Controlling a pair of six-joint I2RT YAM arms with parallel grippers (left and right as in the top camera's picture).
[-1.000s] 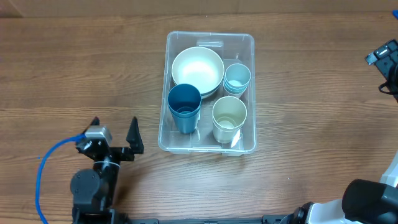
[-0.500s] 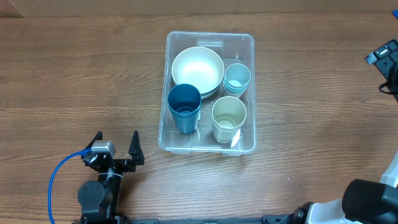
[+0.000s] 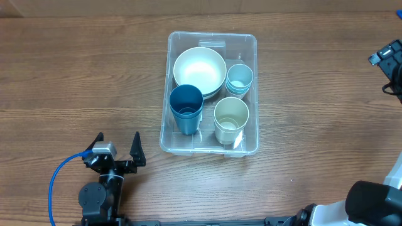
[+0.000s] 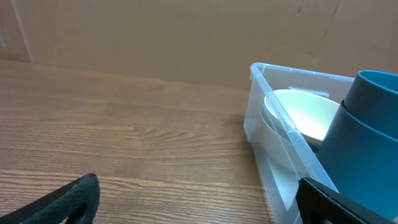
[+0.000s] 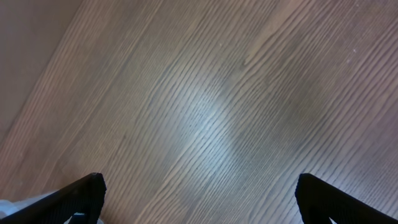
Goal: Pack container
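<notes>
The clear plastic container [image 3: 176, 143] stands in the middle of the table. It holds a white bowl [image 3: 199, 70], a stack of dark blue cups [image 3: 186, 108], a cream cup [image 3: 231, 119] and light blue cups [image 3: 239, 78]. My left gripper [image 3: 117, 147] is open and empty, left of the container's near corner. In the left wrist view the container's wall [image 4: 264, 124], the bowl [image 4: 301, 115] and the blue cups [image 4: 367, 137] show on the right. My right gripper [image 5: 199, 199] is open over bare wood; in the overhead view only part of the right arm [image 3: 386, 56] shows at the right edge.
The wooden table [image 3: 75, 75] spreads around the container. A blue cable [image 3: 53, 179] loops by the left arm at the front left. A brown wall [image 4: 155, 37] stands behind the table.
The left arm moved down toward the table between the earliest frame and half a second ago, then stayed still. The container and its contents did not move.
</notes>
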